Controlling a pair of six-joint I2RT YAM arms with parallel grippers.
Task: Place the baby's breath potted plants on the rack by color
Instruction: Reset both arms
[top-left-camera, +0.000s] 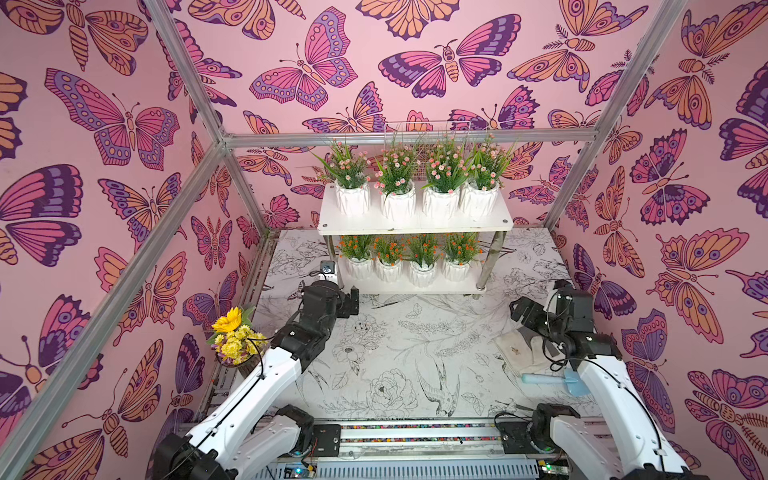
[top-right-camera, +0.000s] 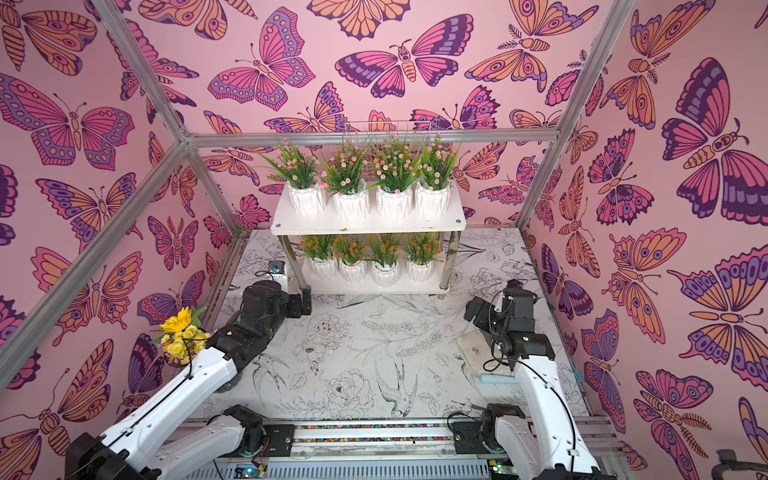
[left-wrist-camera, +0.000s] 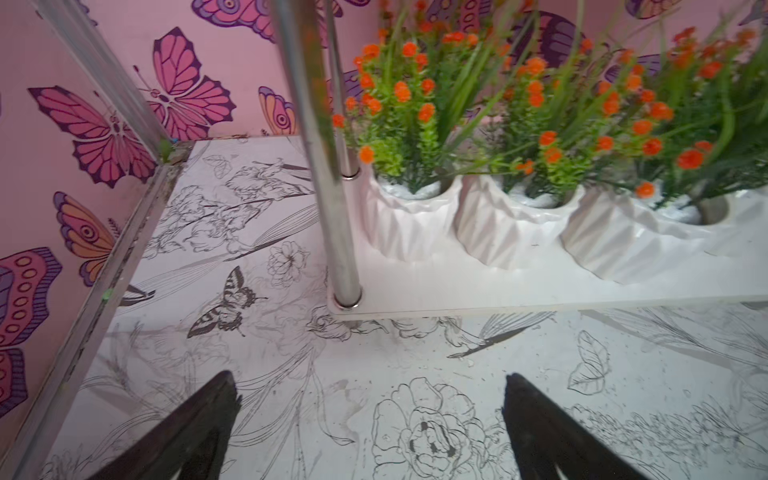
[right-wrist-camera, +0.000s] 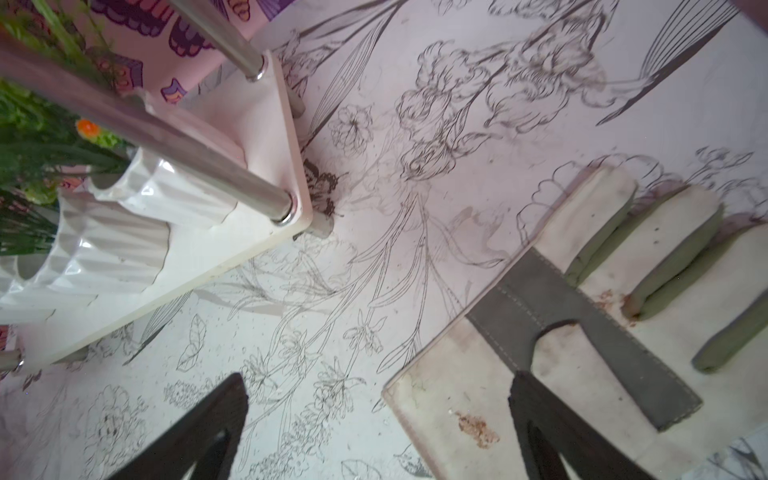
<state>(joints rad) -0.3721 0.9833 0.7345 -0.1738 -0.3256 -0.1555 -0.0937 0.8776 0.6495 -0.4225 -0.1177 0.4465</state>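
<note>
The white two-tier rack (top-left-camera: 415, 224) (top-right-camera: 365, 226) stands at the back of the table. Several pink-flowered baby's breath potted plants (top-left-camera: 397, 174) (top-right-camera: 345, 174) stand in a row on its upper board. Several orange-flowered ones (top-left-camera: 424, 249) (top-right-camera: 384, 249) fill the lower board (left-wrist-camera: 498, 291); their ribbed pots (left-wrist-camera: 409, 216) (right-wrist-camera: 166, 195) show in both wrist views. My left gripper (top-left-camera: 353, 301) (left-wrist-camera: 370, 376) hovers open and empty by the rack's front left leg. My right gripper (top-left-camera: 519, 311) (right-wrist-camera: 378, 376) is open and empty off the rack's right end, above a glove's edge.
A white and grey glove (top-left-camera: 523, 349) (right-wrist-camera: 582, 291) lies at the right with a pale blue tool (top-left-camera: 552, 380) nearer the front. A yellow sunflower bouquet (top-left-camera: 232, 336) stands at the left edge. A wire basket (top-left-camera: 428, 129) hangs behind the rack. My left wrist camera hovers near the rack's left leg.
</note>
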